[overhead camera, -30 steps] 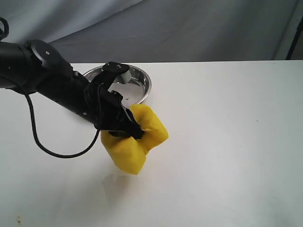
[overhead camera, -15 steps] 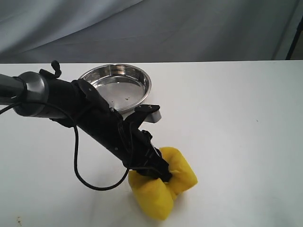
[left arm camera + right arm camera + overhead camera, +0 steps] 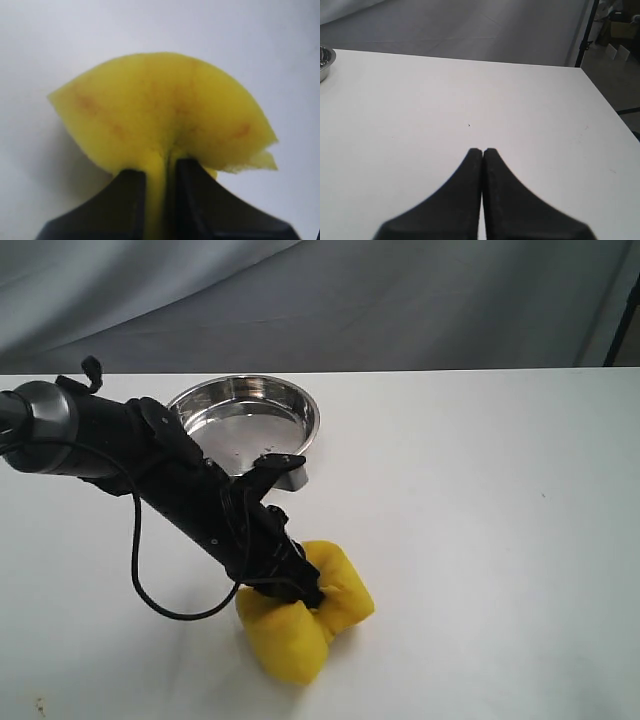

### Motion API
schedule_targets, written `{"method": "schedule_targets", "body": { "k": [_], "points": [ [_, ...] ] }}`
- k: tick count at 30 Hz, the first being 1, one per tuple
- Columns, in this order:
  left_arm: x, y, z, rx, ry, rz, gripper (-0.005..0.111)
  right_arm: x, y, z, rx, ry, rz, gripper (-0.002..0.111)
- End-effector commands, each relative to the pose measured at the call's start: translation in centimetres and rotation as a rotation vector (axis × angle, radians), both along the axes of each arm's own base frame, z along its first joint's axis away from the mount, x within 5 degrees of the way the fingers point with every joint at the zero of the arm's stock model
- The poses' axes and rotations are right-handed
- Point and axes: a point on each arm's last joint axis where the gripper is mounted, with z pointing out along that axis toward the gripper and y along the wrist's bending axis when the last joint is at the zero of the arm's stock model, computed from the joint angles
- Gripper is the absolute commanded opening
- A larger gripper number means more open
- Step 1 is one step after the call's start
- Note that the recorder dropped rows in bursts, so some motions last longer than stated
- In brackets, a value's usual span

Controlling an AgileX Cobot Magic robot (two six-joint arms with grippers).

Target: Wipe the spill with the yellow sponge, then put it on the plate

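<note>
My left gripper [image 3: 305, 595] is shut on the yellow sponge [image 3: 305, 625], pinching its middle so the foam bulges on both sides. The sponge presses on the white table near the front. In the left wrist view the yellow sponge [image 3: 165, 117] fans out beyond the left gripper [image 3: 161, 172] and carries faint orange-brown stains. The spill is hidden. The steel plate [image 3: 305, 410] stands at the back, behind the arm, and its rim [image 3: 324, 62] shows at the edge of the right wrist view. My right gripper [image 3: 482, 151] is shut and empty above bare table.
The left arm [image 3: 150, 475] and its looping black cable [image 3: 145, 585] lie across the table between the plate and the sponge. A grey cloth backdrop [image 3: 400, 300] hangs behind the table. The table's far edge [image 3: 470, 59] and a black stand [image 3: 586, 30] show beyond it.
The left gripper swung the sponge from near the plate down toward the front, then slid it a little back to the left. The right gripper has stayed shut and still.
</note>
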Motion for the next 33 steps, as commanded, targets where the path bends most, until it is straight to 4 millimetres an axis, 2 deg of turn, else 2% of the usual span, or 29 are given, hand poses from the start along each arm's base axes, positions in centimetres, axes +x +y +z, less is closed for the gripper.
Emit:
{"method": "schedule_targets", "body": {
  "k": [1, 11, 17, 22, 26, 33],
  "points": [
    [1.2, 2.1, -0.2, 0.044, 0.000, 0.053, 0.000, 0.0, 0.0, -0.1, -0.002, -0.005, 0.000, 0.000],
    [4.3, 8.6, -0.5, 0.104, 0.006, 0.249, 0.000, 0.0, 0.0, -0.1, -0.002, -0.005, 0.000, 0.000],
    [5.4, 11.6, -0.3, 0.095, 0.015, 0.341, 0.000, 0.0, 0.0, -0.1, -0.002, -0.005, 0.000, 0.000],
    [5.5, 12.2, 0.1, 0.087, 0.003, 0.357, 0.000, 0.0, 0.0, -0.1, -0.002, -0.005, 0.000, 0.000],
    [5.5, 12.2, 1.5, 0.075, -0.034, 0.358, 0.000, 0.0, 0.0, -0.1, -0.002, -0.005, 0.000, 0.000],
    [5.5, 12.5, 6.4, 0.047, -0.205, 0.393, 0.000, 0.0, 0.0, -0.1, -0.002, -0.005, 0.000, 0.000]
  ]
}}
